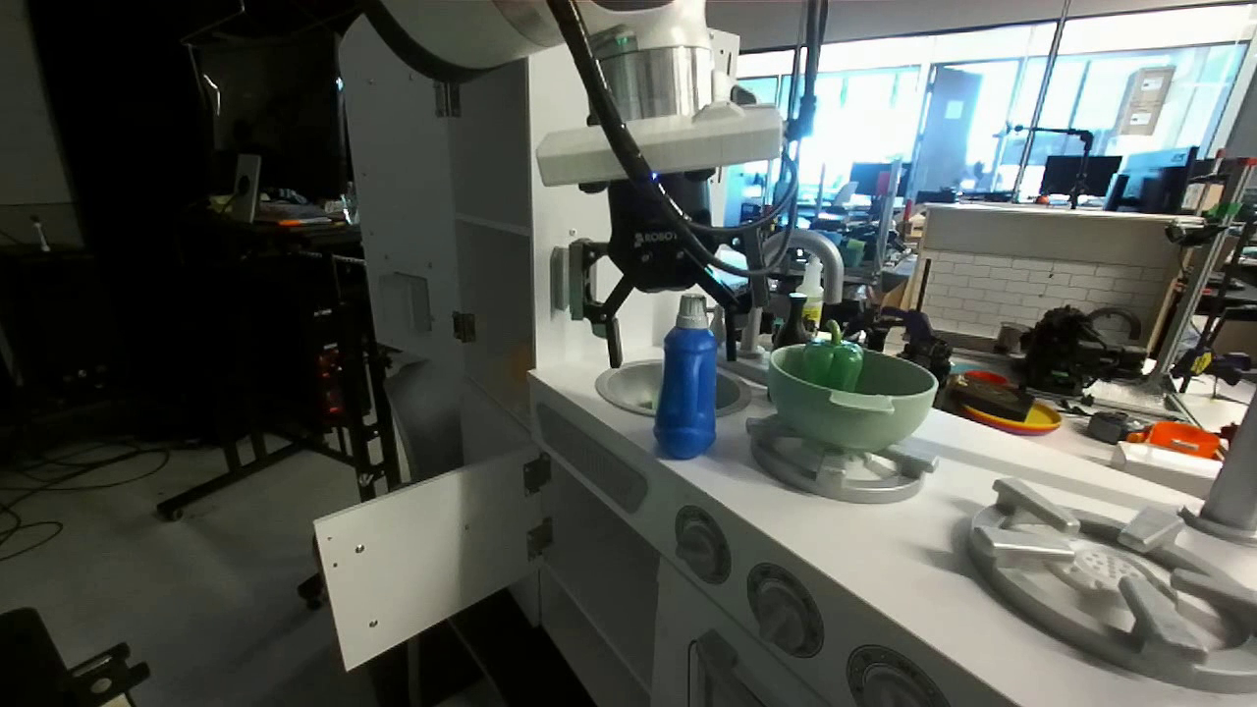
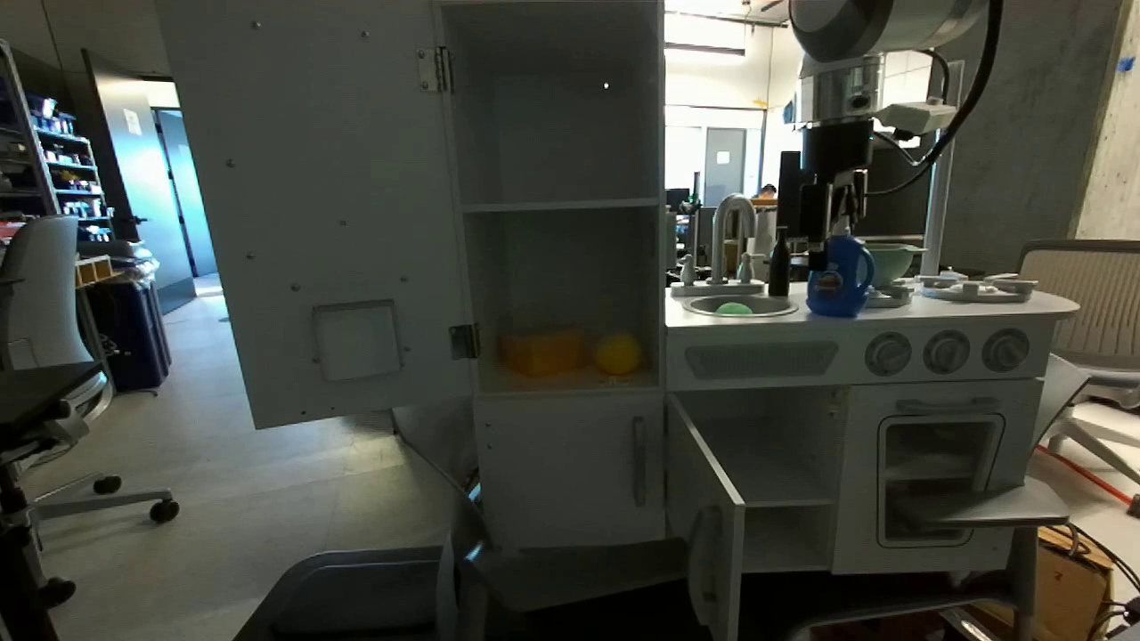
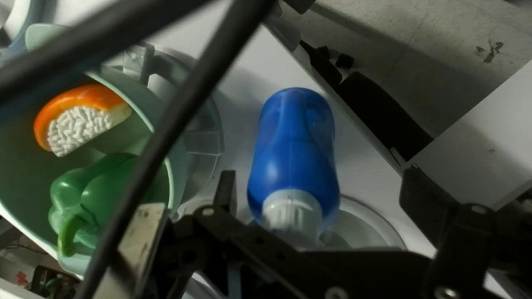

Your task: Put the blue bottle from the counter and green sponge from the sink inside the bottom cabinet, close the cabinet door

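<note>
Nothing's put away that I can see: the blue bottle stands on the counter, the claw spread wide by its cap, gripping nothing; the green sponge lies in the sink. Loading the bottom cabinet remains, then closing its open cabinet door.

In an exterior view, you have a green bowl at three o'clock on a grey burner, a green pepper and orange-and-white piece inside. In an exterior view, your tall cupboard holds a yellow ball, an orange object at its nine o'clock.
</note>
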